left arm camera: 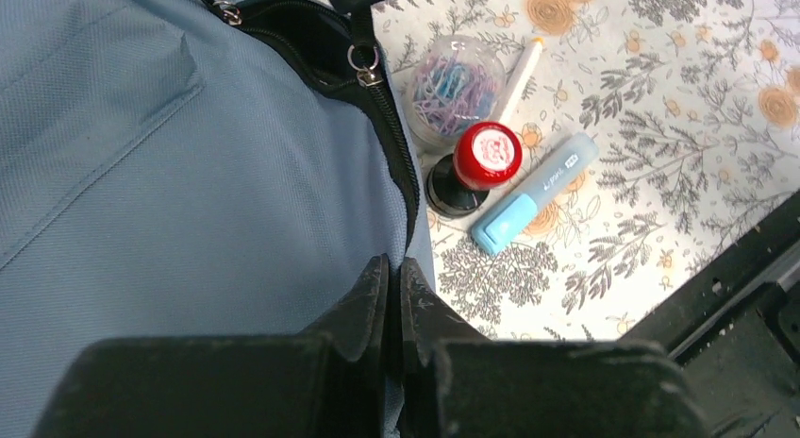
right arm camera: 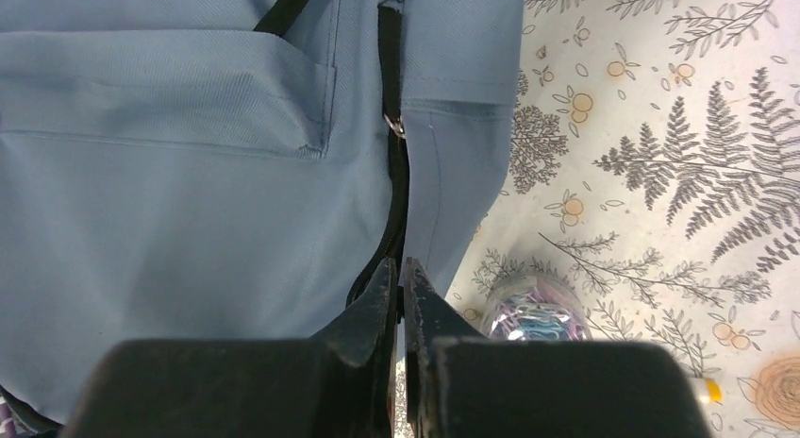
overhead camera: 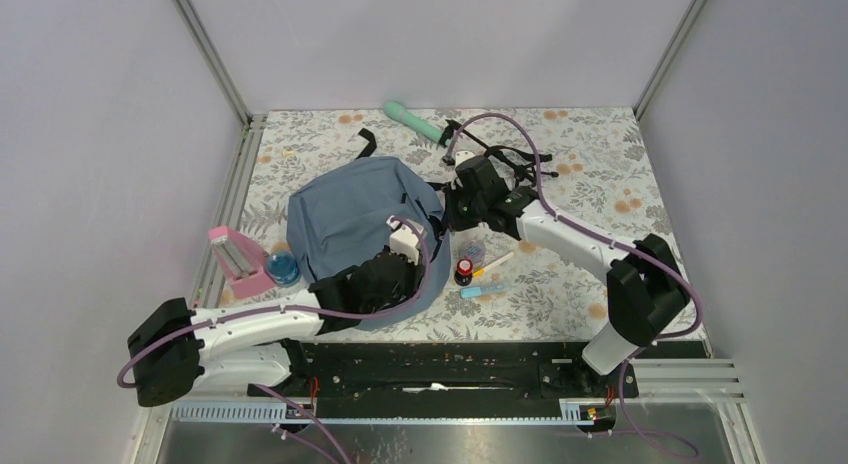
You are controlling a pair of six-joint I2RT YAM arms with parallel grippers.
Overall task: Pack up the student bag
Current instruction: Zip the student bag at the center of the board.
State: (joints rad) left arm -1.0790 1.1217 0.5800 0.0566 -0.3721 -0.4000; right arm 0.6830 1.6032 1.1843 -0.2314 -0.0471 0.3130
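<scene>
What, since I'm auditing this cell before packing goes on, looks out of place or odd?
Nothing is spilled or damaged. The teal object lies beside a black tripod-like thing at the far edge of the table, well away from the paperclip jar and highlighter beside the student bag.

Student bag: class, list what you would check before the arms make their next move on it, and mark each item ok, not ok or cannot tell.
1. Left gripper shut at the edge of the bag: ok.
2. Right gripper shut at the zip: ok.
3. Fabric truly pinched by either gripper: cannot tell.
4. Bag mouth wide enough for packing: not ok, only a narrow dark gap shows.
5. Jar, stamp and highlighter lying free beside the bag: ok.
</scene>
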